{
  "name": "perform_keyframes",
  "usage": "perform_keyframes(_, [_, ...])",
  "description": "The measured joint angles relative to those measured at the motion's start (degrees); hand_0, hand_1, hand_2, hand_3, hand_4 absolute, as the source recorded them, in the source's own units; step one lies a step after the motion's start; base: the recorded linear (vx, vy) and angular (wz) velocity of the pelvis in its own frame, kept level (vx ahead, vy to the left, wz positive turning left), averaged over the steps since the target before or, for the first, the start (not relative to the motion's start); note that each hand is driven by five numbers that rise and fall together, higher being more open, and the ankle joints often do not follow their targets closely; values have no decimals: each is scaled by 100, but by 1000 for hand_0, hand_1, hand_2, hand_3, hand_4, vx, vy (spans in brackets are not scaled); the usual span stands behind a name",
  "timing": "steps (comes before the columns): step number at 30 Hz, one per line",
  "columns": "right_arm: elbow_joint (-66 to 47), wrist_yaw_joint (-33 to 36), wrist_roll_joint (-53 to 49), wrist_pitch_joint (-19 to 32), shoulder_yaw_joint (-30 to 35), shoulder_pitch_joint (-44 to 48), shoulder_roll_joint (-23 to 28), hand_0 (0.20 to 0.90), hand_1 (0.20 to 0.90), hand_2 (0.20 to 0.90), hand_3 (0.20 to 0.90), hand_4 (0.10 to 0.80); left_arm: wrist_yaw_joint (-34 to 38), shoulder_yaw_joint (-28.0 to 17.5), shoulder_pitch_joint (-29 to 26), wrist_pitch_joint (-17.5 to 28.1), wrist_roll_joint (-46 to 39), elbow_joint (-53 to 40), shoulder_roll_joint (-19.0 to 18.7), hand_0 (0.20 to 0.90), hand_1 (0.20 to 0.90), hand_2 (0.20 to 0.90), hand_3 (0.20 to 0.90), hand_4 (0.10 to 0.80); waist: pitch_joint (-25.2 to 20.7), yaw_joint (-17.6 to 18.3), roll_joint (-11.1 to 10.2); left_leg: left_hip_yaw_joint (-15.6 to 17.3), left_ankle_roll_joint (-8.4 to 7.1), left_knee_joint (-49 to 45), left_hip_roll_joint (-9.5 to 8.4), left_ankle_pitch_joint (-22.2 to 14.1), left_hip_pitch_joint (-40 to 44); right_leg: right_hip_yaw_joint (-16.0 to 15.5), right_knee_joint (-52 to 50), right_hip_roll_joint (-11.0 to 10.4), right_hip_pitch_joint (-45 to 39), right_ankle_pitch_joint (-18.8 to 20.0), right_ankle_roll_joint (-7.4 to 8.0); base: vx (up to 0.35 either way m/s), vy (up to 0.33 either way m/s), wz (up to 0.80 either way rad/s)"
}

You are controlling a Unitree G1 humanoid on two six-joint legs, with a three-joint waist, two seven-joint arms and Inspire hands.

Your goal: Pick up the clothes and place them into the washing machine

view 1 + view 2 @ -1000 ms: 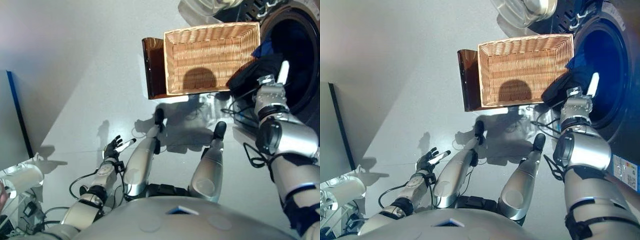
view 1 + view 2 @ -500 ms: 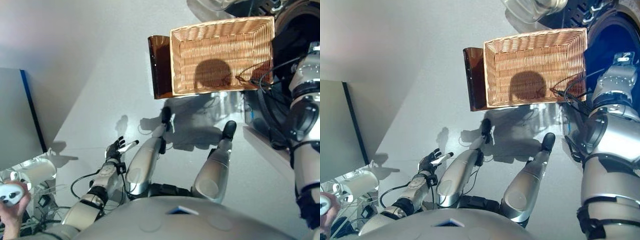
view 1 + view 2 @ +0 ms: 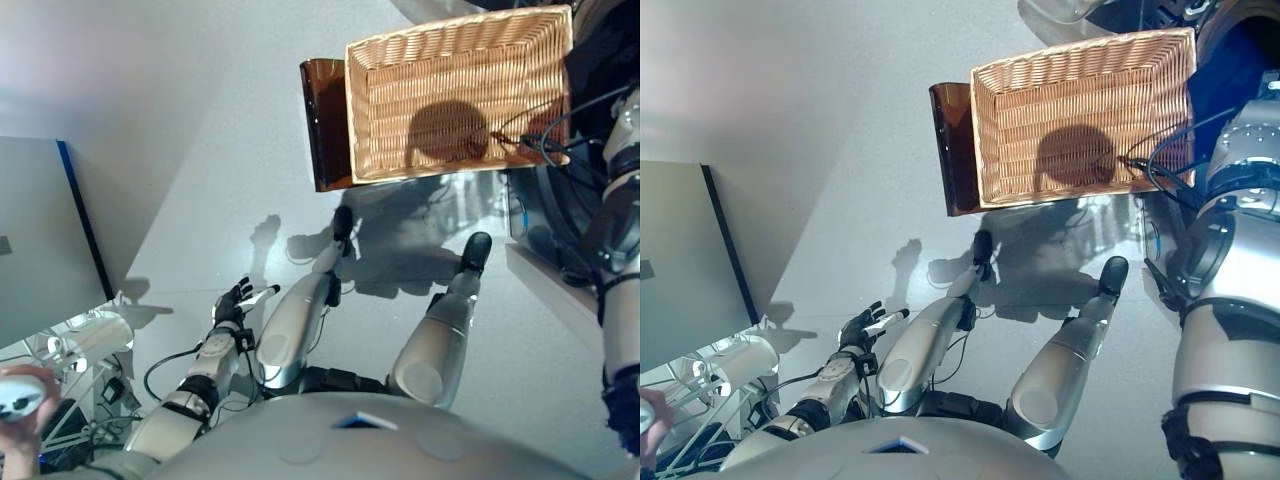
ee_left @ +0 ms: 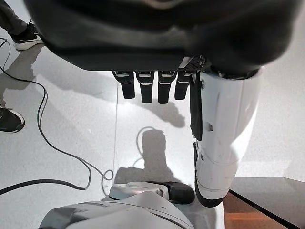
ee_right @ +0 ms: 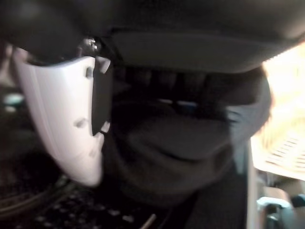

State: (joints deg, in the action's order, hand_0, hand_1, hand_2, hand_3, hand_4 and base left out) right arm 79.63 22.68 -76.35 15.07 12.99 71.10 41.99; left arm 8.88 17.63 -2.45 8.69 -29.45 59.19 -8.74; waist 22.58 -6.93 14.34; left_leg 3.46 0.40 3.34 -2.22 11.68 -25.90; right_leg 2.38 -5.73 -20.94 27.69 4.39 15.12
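Note:
The wicker basket [image 3: 450,100] rests empty on the low dark brown box [image 3: 322,125], beside the washing machine's dark opening [image 3: 1232,80] at the top right. My right arm [image 3: 1230,230] reaches up to that opening. In the right wrist view my right hand [image 5: 62,119] has its fingers curled on dark clothes [image 5: 181,152], held at the machine's drum. My left hand [image 3: 232,300] hangs low at the left over the floor, open and empty; its straight fingers [image 4: 143,88] show in the left wrist view.
A grey panel with a blue edge [image 3: 40,240] stands at the left. A white cylinder on a stand [image 3: 95,340] is at the lower left. A person's hand holds a white controller [image 3: 20,395]. A person's shoes [image 4: 21,33] are on the floor.
The camera has shifted. My right hand has carried the dark clothes from the basket's right corner up into the machine's opening. The left hand has stayed put.

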Motion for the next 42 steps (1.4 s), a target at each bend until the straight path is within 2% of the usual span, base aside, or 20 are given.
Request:
perform_keyframes(15, [0, 63, -188, 7, 23, 105, 199, 200, 200, 200, 200, 300, 53, 63, -27, 4, -3, -2, 27, 900, 900, 900, 900, 800, -40, 16, 51, 0, 42, 86, -65, 72, -88, 8, -19, -64, 116, 9, 12, 5, 3, 1])
perform_keyframes(16, [0, 87, -188, 7, 31, 105, 199, 335, 335, 335, 335, 396, 61, 63, -28, 3, -3, -1, 27, 900, 900, 900, 900, 800, -40, 16, 51, 4, 43, 85, -65, 72, -88, 8, -20, -64, 116, 9, 13, 0, 0, 0])
perform_keyframes(17, [0, 90, -188, 7, 29, 105, 198, 433, 433, 433, 433, 467, 72, 63, -29, 3, -3, -1, 27, 900, 900, 900, 900, 800, -40, 16, 51, 5, 43, 84, -65, 73, -87, 8, -22, -64, 115, 9, 13, 0, 0, 0])
perform_keyframes(18, [0, 90, -188, 8, 30, 105, 197, 900, 900, 900, 900, 800, 94, 63, -33, 3, -4, -1, 27, 900, 900, 900, 900, 800, -40, 15, 51, 5, 43, 83, -65, 73, -87, 9, -23, -64, 115, 10, 13, 0, 0, 0])
perform_keyframes(35, [-3, 86, -185, 17, 73, 104, 156, 900, 900, 900, 900, 800, 112, 59, -78, 7, -20, -1, 26, 900, 900, 900, 900, 800, -36, 13, 45, 26, 55, 51, -57, 81, -65, 20, -110, -55, 117, 8, 14, 0, 0, 0])
perform_keyframes(42, [-252, 99, -58, 146, 51, 75, -227, 900, 900, 900, 900, 800, 136, 43, -179, 21, -98, -4, 27, 900, 900, 900, 900, 800, -30, 157, 37, 87, 57, -17, -4, 74, -51, 40, -128, 0, 97, 13, 16, 1, 0, -3])
